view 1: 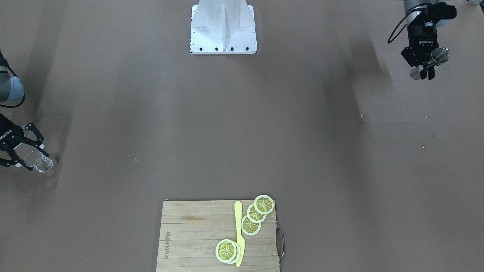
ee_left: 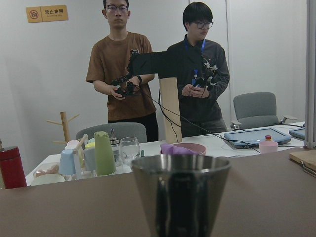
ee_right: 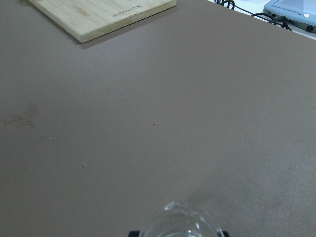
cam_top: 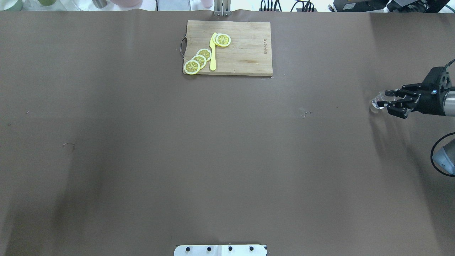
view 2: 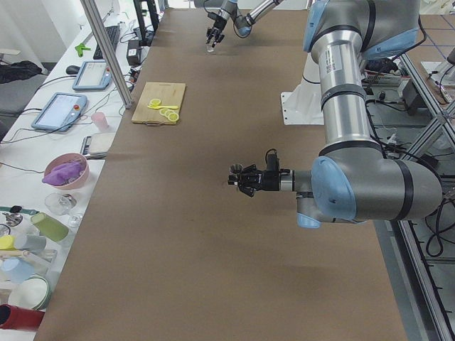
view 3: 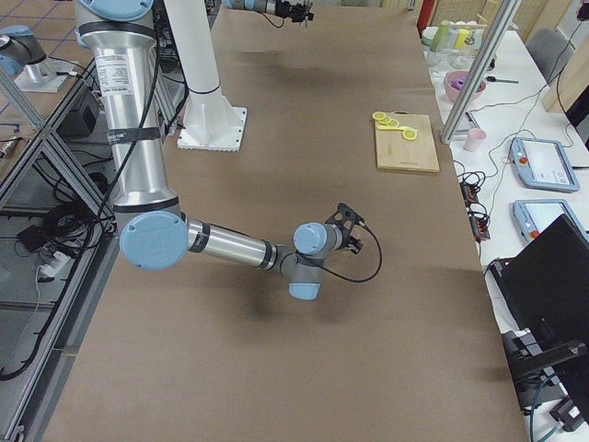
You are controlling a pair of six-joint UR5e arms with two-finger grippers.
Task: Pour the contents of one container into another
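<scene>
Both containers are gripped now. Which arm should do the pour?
Left, probably: the left gripper holds the steel jigger raised and free to tip. The right gripper holds the glass cup, which is the receiver.

Steel jigger (view 1: 439,56) upright, left; clear cup (view 1: 40,163) right.

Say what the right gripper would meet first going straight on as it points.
Probably only bare table: the right gripper, shut on the glass cup, points clear of the cutting board; its tilt is hard to judge.
</scene>
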